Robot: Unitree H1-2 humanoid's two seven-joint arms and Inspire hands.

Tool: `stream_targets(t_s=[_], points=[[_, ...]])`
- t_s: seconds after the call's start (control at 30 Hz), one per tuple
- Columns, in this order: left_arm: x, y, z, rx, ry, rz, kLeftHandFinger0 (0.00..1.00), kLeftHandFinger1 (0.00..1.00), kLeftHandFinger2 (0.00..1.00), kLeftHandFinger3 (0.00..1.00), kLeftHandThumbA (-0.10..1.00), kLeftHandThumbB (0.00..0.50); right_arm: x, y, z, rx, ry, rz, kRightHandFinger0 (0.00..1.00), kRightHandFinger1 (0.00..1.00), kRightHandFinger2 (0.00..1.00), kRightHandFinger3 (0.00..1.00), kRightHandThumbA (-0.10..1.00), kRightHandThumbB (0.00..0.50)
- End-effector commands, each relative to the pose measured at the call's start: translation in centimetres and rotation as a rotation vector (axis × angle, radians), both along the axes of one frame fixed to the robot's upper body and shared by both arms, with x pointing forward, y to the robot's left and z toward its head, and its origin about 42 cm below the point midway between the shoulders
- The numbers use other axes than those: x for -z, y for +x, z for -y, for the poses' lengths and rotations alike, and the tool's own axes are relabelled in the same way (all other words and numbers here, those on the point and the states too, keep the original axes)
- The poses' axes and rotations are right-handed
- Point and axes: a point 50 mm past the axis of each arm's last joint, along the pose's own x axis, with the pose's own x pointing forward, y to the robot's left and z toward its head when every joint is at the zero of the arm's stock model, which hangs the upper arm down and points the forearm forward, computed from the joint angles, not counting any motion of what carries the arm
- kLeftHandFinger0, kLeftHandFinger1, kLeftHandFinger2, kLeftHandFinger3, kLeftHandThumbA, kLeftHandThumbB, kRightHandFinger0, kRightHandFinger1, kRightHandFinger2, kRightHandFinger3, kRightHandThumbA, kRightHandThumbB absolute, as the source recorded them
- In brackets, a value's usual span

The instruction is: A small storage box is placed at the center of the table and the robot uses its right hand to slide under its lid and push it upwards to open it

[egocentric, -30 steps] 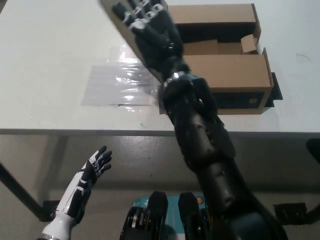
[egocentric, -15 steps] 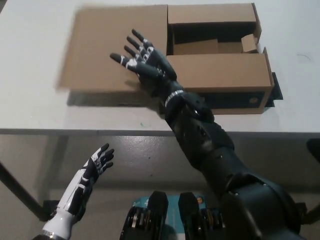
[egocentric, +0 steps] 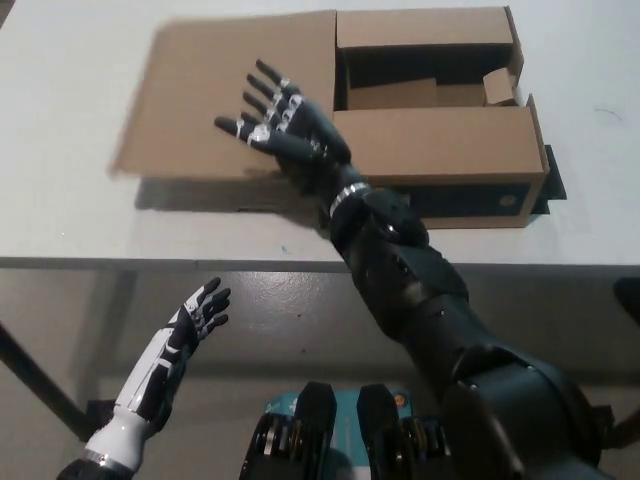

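Table [egocentric: 80,130]: lid [egocentric: 200,90] under R robot hand [egocentric: 285,130]

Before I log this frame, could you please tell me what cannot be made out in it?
- Head view: inside of the storage box, mostly in dark shadow.
- Head view: whether the right hand touches the lid; its own palm hides the contact.
- Head view: lid's left edge, blurred.
- Head view: left hand, open below the table; its forearm leaves the bottom edge.

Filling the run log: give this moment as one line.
cardboard box: open | lid: swung out left | right hand: open, over lid | left hand: open, below table edge
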Motion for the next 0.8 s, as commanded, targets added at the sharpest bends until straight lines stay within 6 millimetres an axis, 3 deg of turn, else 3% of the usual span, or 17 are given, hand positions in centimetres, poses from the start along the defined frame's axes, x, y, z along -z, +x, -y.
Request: stream_targets(t_s=[0.0, 0.1, 0.13, 0.2, 0.23, 0.27, 0.3, 0.33, 0.4, 0.47, 0.53, 0.63, 0.7, 0.77], points=[[-0.8, 0.5, -0.1, 0.019, 0.021, 0.028, 1.00, 1.00, 1.00, 1.00, 1.00, 0.382, -10.4, 0.5, -1.0, -0.034, 0.054, 0.278, 1.00, 1.00, 1.00, 1.00, 1.00, 0.360], [-0.7, 0.4, 0.0, 0.016, 0.015, 0.035, 1.00, 1.00, 1.00, 1.00, 1.00, 0.376, -14.9, -0.8, -0.5, -0.026, 0.097, 0.400, 1.00, 1.00, 1.00, 1.00, 1.00, 0.410], [-0.8, 0.4, 0.0, 0.018, 0.012, 0.033, 1.00, 1.00, 1.00, 1.00, 1.00, 0.372, -17.3, -1.7, 0.1, -0.030, 0.115, 0.466, 1.00, 1.00, 1.00, 1.00, 1.00, 0.419], [-0.7, 0.4, 0.0, 0.012, 0.008, 0.036, 1.00, 1.00, 1.00, 1.00, 1.00, 0.369, -20.5, -3.9, 1.7, -0.008, 0.121, 0.611, 1.00, 1.00, 1.00, 1.00, 1.00, 0.409], [-0.7, 0.4, 0.0, 0.012, 0.008, 0.037, 1.00, 1.00, 1.00, 1.00, 1.00, 0.359, -21.1, -4.5, 2.2, 0.003, 0.120, 0.642, 1.00, 1.00, 1.00, 1.00, 1.00, 0.404], [-1.0, 0.7, 0.0, 0.014, 0.009, 0.040, 1.00, 1.00, 1.00, 1.00, 1.00, 0.357, -22.4, -5.9, 3.9, 0.037, 0.117, 0.722, 1.00, 1.00, 1.00, 1.00, 1.00, 0.399], [-1.1, 0.7, 0.0, 0.014, 0.010, 0.038, 1.00, 1.00, 1.00, 1.00, 1.00, 0.364, -22.6, -6.4, 4.3, 0.044, 0.116, 0.739, 1.00, 1.00, 1.00, 1.00, 1.00, 0.480], [-1.1, 0.7, -0.1, 0.012, 0.009, 0.040, 1.00, 1.00, 1.00, 1.00, 1.00, 0.364, -22.9, -7.8, 5.9, 0.064, 0.107, 0.790, 1.00, 1.00, 1.00, 1.00, 1.00, 0.391], [-1.2, 0.8, -0.2, 0.007, 0.010, 0.043, 1.00, 1.00, 1.00, 1.00, 1.00, 0.364, -23.1, -10.4, 8.9, 0.110, 0.083, 0.882, 1.00, 1.00, 1.00, 1.00, 1.00, 0.373], [-1.2, 0.7, -0.3, 0.007, 0.010, 0.046, 1.00, 1.00, 1.00, 1.00, 1.00, 0.358, -22.9, -11.9, 10.8, 0.155, 0.054, 0.929, 1.00, 1.00, 1.00, 1.00, 1.00, 0.391], [-1.2, 0.8, -0.2, 0.009, -0.001, 0.048, 1.00, 1.00, 1.00, 1.00, 1.00, 0.354, -21.9, -15.4, 15.1, 0.256, -0.007, 1.026, 1.00, 1.00, 1.00, 1.00, 1.00, 0.400], [-1.3, 0.7, -0.3, 0.003, 0.001, 0.044, 1.00, 1.00, 1.00, 1.00, 1.00, 0.381, -20.6, -17.7, 18.1, 0.312, -0.051, 1.083, 1.00, 1.00, 1.00, 1.00, 1.00, 0.400], [-1.3, 0.7, -0.5, -0.006, -0.001, 0.047, 1.00, 1.00, 1.00, 1.00, 1.00, 0.382, -18.2, -20.8, 21.6, 0.355, -0.111, 1.121, 1.00, 1.00, 1.00, 1.00, 1.00, 0.406], [-1.2, 0.7, -0.6, -0.010, -0.003, 0.049, 1.00, 1.00, 1.00, 1.00, 1.00, 0.382, -16.6, -22.8, 23.2, 0.386, -0.140, 1.125, 1.00, 1.00, 1.00, 1.00, 1.00, 0.408]])
